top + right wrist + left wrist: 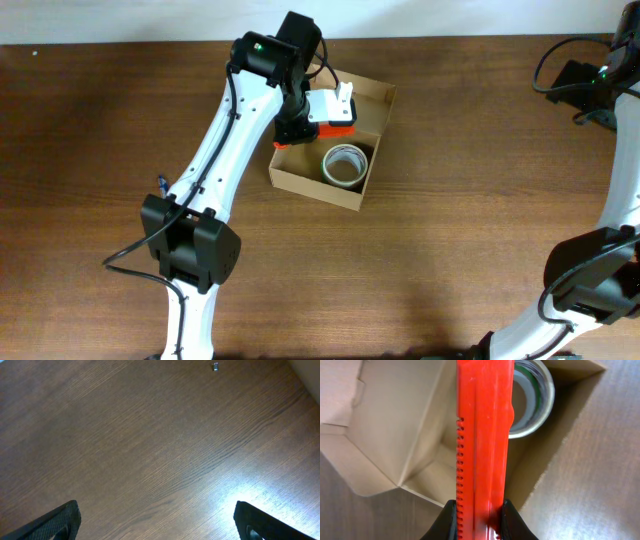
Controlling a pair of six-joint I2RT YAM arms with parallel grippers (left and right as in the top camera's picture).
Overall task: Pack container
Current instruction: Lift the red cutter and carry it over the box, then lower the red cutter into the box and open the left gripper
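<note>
While the left gripper [479,520] hangs over the small rectangular tan cardboard container [378,110], its two black fingers [445,520] are clamped on the sides of a long red plastic tool [482,440] with a row of small notches down one side. From overhead the tool's red body [338,122] lies across the half of the box nearest the far edge of the dark brown wooden tabletop [450,260]. The container sits close to that far edge, near its middle, turned at a slant to it, with its top open and its flap standing out on the far side. A roll of clear packing tape [328,168] lies flat on the box floor in the half nearer the front edge, just beside the box wall. In the left wrist view the tool's far end overlaps the roll [542,405]; whether they touch I cannot tell.

By the far right corner, the right gripper [157,522] hovers over bare wood, its dark fingers [60,520] spread wide apart and holding nothing.
</note>
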